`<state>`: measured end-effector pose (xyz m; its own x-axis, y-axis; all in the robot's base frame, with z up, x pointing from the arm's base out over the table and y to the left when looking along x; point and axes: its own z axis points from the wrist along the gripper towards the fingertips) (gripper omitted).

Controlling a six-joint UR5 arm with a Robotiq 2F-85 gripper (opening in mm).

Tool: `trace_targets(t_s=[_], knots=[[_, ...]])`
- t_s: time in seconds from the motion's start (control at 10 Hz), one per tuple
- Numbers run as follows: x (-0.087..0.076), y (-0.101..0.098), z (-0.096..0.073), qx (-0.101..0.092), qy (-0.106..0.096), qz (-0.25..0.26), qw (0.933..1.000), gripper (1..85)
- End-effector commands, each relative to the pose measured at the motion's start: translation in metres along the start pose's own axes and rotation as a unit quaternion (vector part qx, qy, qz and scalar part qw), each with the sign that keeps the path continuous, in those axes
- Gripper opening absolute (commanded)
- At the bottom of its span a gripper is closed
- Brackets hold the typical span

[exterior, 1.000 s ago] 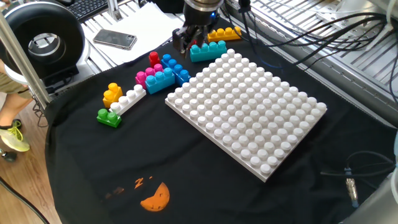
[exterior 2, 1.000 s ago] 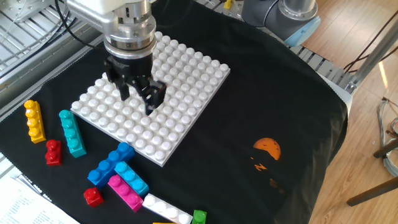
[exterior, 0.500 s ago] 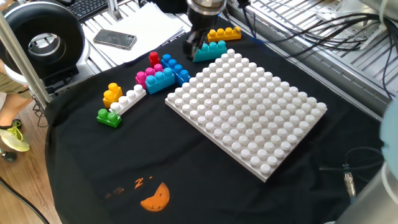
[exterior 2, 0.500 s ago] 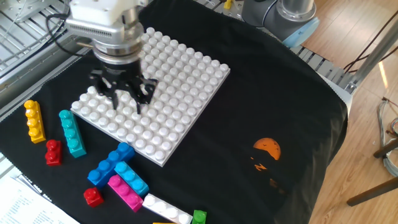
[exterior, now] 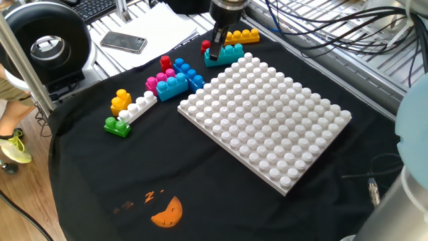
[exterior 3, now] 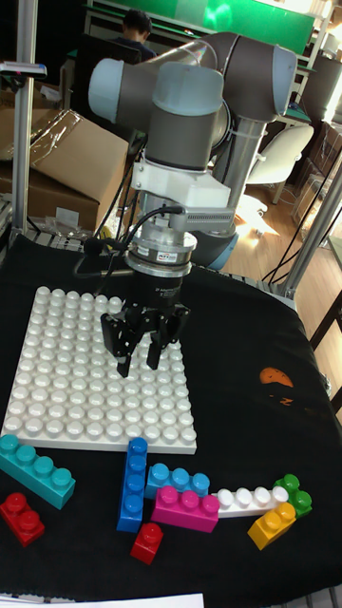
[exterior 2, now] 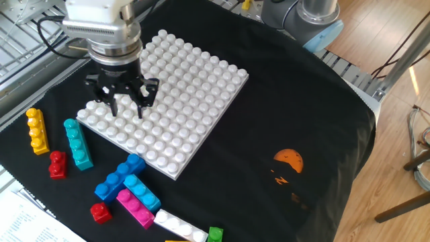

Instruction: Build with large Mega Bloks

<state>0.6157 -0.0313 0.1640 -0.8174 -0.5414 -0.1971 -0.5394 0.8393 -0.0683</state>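
Vs 1 s ago, my gripper [exterior 2: 121,104] has shifted along the white baseplate [exterior 2: 201,101] toward its edge nearest the teal brick [exterior 2: 78,143], and it's turned about its axis too. Fingers stand apart, nothing between them. It hangs over the plate's edge rows, not on any brick as far as I can tell.

In one fixed view the gripper [exterior: 215,52] is seen edge-on, in front of the teal brick [exterior: 225,54], so I can't judge the gap there; the other fixed view and the tall fixed view [exterior 3: 141,356] both show the spread clearly.

Bricks, all off the baseplate on the black cloth [exterior 2: 295,87]:
- teal brick lies just off the plate's edge; yellow brick [exterior 2: 36,130] beyond it, further from the plate; small red brick [exterior 2: 57,164] near the teal one's end.
- blue brick [exterior 2: 119,177], light-blue brick [exterior 2: 141,191] & pink brick [exterior 2: 134,207] clustered off the plate's corner, w/ a 2nd red brick [exterior 2: 101,212] beside them.
- white brick [exterior 2: 179,226] & green brick [exterior 2: 215,234] further out from that corner.

The other fixed view cuts off the orange brick [exterior 3: 273,525]; the tall view shows it beside the white. Only the tall view shows the arm [exterior 3: 204,104] whole. Only one fixed view shows the phone [exterior: 124,42] on paper behind the plate. Orange mark on cloth [exterior 2: 289,160] sits well apart from the plate.
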Motion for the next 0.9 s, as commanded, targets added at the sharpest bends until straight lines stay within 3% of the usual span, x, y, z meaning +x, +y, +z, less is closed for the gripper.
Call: trace_targets(t_s=[0.0, 0.2, 0.4, 0.6, 0.8], knots=[[-0.007, -0.019, 0.007, 0.018, -0.019, -0.008, 0.9996, 53.0], [-0.017, -0.053, 0.034, 0.008, -0.024, -0.113, 0.9933, 74.0], [-0.023, -0.073, 0.036, 0.002, -0.016, -0.138, 0.9903, 75.3], [-0.022, -0.092, 0.039, 0.018, 0.011, -0.154, 0.9879, 66.0], [-0.021, -0.104, 0.052, 0.022, 0.019, -0.174, 0.9842, 64.7]])
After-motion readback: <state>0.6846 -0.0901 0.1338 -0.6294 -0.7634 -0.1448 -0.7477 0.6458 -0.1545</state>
